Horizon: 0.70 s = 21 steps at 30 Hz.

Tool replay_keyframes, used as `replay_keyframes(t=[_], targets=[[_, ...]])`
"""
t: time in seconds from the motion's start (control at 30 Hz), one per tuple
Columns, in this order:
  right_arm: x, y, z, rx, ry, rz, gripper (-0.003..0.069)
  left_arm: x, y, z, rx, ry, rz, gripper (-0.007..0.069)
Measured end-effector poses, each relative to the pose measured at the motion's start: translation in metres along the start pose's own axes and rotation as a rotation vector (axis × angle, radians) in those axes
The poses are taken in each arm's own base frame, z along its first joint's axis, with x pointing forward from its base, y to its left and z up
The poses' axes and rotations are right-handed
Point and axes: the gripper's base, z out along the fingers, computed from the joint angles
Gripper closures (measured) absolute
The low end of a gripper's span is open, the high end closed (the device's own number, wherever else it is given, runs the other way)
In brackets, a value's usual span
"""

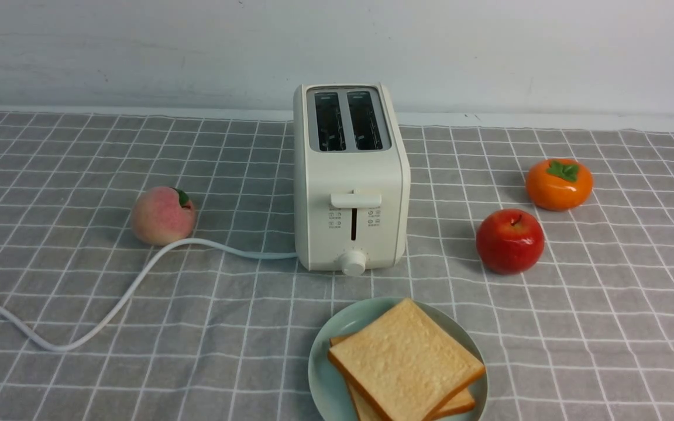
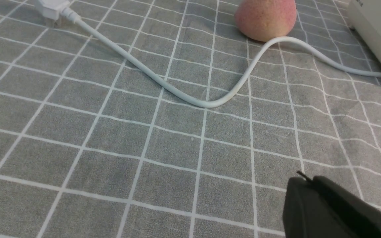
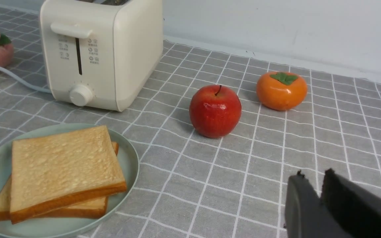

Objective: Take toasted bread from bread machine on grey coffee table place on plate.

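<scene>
On the counter [image 1: 79, 362] the bread machine [image 1: 350, 193] shows both slots empty; both toasted bread slices [image 1: 405, 361] sit stacked on the plate [image 1: 325, 362], so the job looks done. Best move: back off low and clear. Right fingers [image 3: 316, 195] slightly parted, empty, beside the plate. Left fingers [image 2: 304, 186] closed, empty, low over cloth.

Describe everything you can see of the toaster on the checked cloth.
The bread machine is a boxy, cream-white toaster, seemingly plastic, standing upright on the grey coffee table. Its two top slots look empty. The front carries a lever, a vertical slot, small printed icons and a round knob low down. A white cord leaves its left side and trails past a peach. Nothing else touches it.
</scene>
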Motion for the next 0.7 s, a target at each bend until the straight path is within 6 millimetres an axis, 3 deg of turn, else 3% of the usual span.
replay_keyframes(t=[0.33, 0.57, 0.6, 0.7], targets=[[0.009, -0.004, -0.007, 0.161, 0.006, 0.172, 0.0552, 0.0, 0.0, 0.0, 0.0, -0.001, 0.0, 0.0605], [0.058, 0.001, 0.014, 0.195, 0.119, 0.284, 0.0547, 0.0, 0.0, 0.0, 0.0, -0.001, 0.0, 0.0604], [0.076, 0.002, 0.019, 0.226, 0.165, 0.339, 0.0545, 0.0, 0.0, 0.0, 0.0, -0.001, 0.0, 0.0604], [0.078, 0.0, 0.02, 0.27, 0.149, 0.363, 0.0541, 0.0, 0.0, 0.0, 0.0, -0.002, 0.0, 0.0604]])
